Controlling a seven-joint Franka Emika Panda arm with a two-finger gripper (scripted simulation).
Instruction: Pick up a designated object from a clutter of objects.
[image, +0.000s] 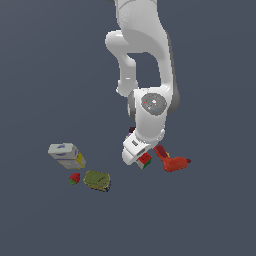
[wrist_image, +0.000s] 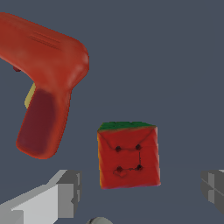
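Note:
The puzzle cube (wrist_image: 128, 155) shows a red gridded face and a green edge in the wrist view. It sits between my two grey fingertips (wrist_image: 68, 190), with gaps on both sides. My gripper (wrist_image: 140, 192) is open and low over it. In the exterior view the cube (image: 145, 160) peeks out beside the white hand (image: 134, 150), next to the red drill (image: 172, 161). The rest of the clutter lies toward the exterior view's left.
The red drill (wrist_image: 43, 74) lies close beside the cube. A grey-yellow box (image: 66, 155), a red strawberry (image: 74, 178) and an olive flat can (image: 97, 180) sit together at the exterior view's left. A small dark piece (image: 132, 130) shows behind the hand.

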